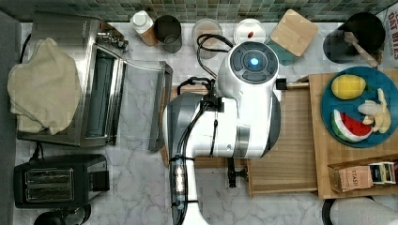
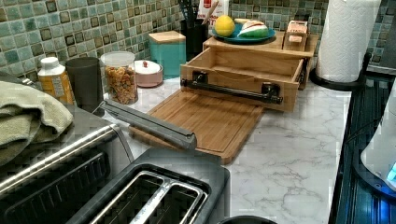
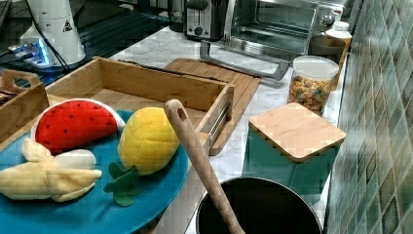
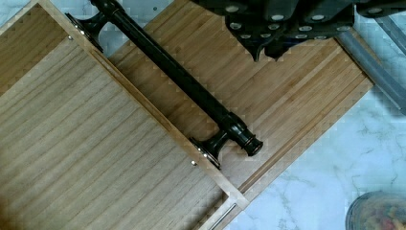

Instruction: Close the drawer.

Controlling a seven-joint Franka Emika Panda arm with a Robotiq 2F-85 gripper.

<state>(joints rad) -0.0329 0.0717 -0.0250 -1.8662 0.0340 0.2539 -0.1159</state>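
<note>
Hand above board, off drawer edge.

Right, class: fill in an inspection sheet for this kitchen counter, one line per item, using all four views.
Surface: white marble counter, bare at the left view's lower right.
Job's things: drawer pulled out of its stand, nothing in it; black bar handle over the cutting board.
Clutter: plate of toy fruit on the stand, cereal jar, teal canister, toaster, toaster oven with door open, cloth on it.
Grippers: gripper above the cutting board, near the handle, not touching it.
Cables: black cables by the arm.
Surroundings: green tiled wall, paper towel roll.
</note>
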